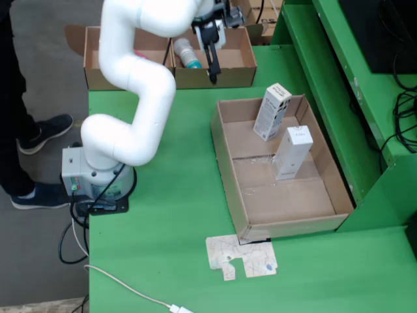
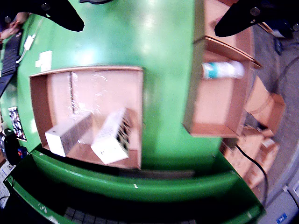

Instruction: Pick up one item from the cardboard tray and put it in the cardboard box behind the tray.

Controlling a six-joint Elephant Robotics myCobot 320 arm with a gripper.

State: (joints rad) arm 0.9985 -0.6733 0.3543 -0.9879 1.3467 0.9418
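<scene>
The cardboard tray [image 1: 225, 166] lies on the green table and holds two white cartons, one leaning at its far end [image 1: 272, 111] and one standing mid-tray [image 1: 292, 152]. In the wrist view the tray [image 2: 86, 70] is at the left with both cartons [image 2: 69, 135] [image 2: 112, 137] near its lower edge. Behind the tray, the cardboard box [image 1: 234, 73] holds a white bottle with a teal cap [image 1: 186, 54] lying on its side. My gripper [image 1: 212, 62] hangs over this box, open and empty. In the wrist view its fingers [image 2: 60, 14] spread wide around the gripper [image 2: 152, 16], with the bottle [image 2: 223, 70] lying in the box [image 2: 212, 105].
A second cardboard box [image 1: 124, 62] sits left of the first. A flat cardboard scrap [image 1: 241, 256] lies in front of the tray. Green shelving [image 1: 365, 98] rises on the right. A person's legs and shoes [image 1: 29, 130] stand at the left, and a white cable [image 1: 124, 287] crosses the front.
</scene>
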